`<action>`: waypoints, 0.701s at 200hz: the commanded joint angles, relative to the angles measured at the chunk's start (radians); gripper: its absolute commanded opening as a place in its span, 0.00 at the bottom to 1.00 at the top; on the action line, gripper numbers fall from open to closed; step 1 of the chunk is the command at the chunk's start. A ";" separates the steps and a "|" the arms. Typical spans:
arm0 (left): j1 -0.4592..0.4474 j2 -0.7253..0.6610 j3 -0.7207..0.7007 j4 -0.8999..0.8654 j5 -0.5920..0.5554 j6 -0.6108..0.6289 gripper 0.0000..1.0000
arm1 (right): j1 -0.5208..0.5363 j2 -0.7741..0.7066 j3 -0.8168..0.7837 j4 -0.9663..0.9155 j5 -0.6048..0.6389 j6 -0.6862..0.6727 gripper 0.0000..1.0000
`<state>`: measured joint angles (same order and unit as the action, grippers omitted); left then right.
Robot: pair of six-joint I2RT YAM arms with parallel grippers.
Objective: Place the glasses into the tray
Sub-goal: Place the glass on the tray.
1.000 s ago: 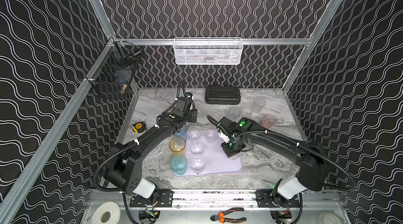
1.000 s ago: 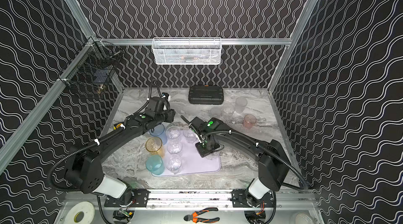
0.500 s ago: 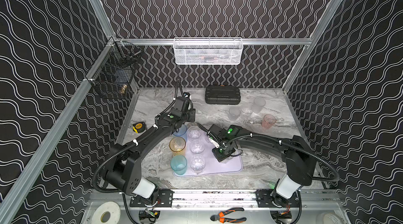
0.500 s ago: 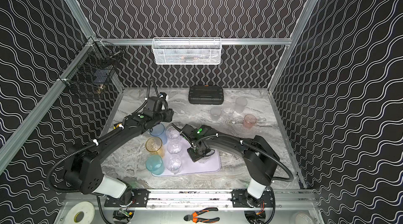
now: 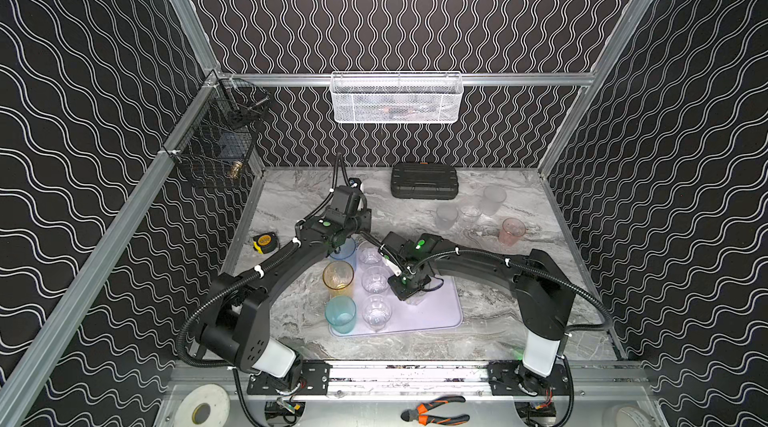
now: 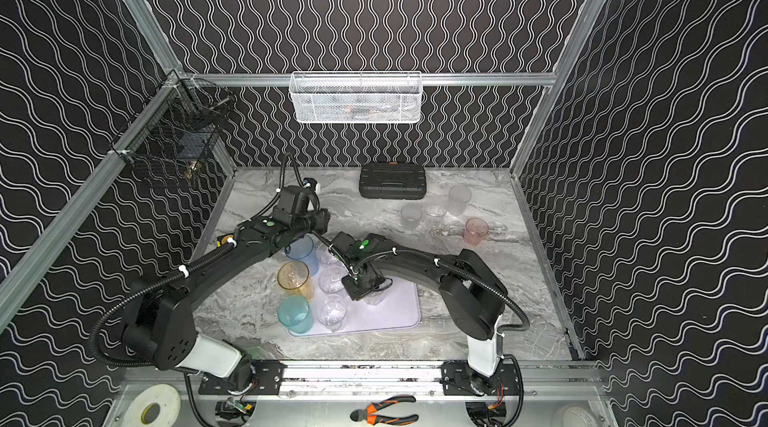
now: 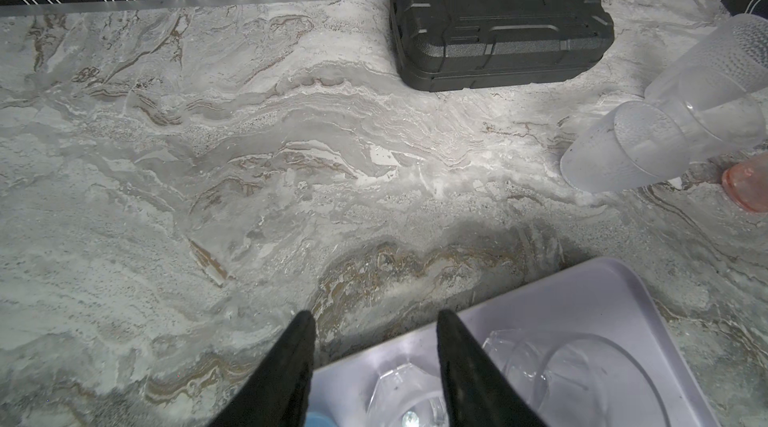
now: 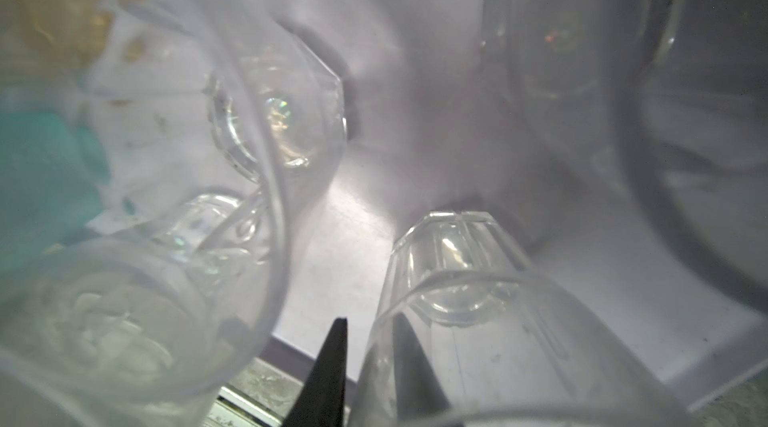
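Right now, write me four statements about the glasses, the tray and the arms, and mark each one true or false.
1. The pink glass stands in the tray. False: it stands on the table, outside the tray.
2. The left gripper has nothing between its fingers. True.
3. The teal glass stands in the tray. True.
4. The black case lies open. False: its lid is shut.
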<state>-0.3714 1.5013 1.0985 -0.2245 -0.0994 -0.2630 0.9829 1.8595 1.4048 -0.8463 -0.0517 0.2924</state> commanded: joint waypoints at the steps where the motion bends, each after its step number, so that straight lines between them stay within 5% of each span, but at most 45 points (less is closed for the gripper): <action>1: 0.002 0.002 -0.001 0.019 0.016 0.007 0.52 | 0.000 -0.031 0.029 0.029 -0.014 -0.018 0.32; 80: -0.009 -0.004 0.019 0.006 0.019 0.022 0.53 | -0.165 -0.272 -0.122 -0.004 0.011 0.053 0.54; 140: -0.177 -0.036 0.018 -0.031 0.009 0.072 0.53 | -0.208 -0.248 -0.241 0.100 -0.054 0.055 0.54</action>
<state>-0.5316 1.4891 1.1259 -0.2405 -0.0956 -0.2070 0.7773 1.5837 1.1816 -0.8040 -0.0837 0.3347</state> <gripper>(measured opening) 0.532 0.564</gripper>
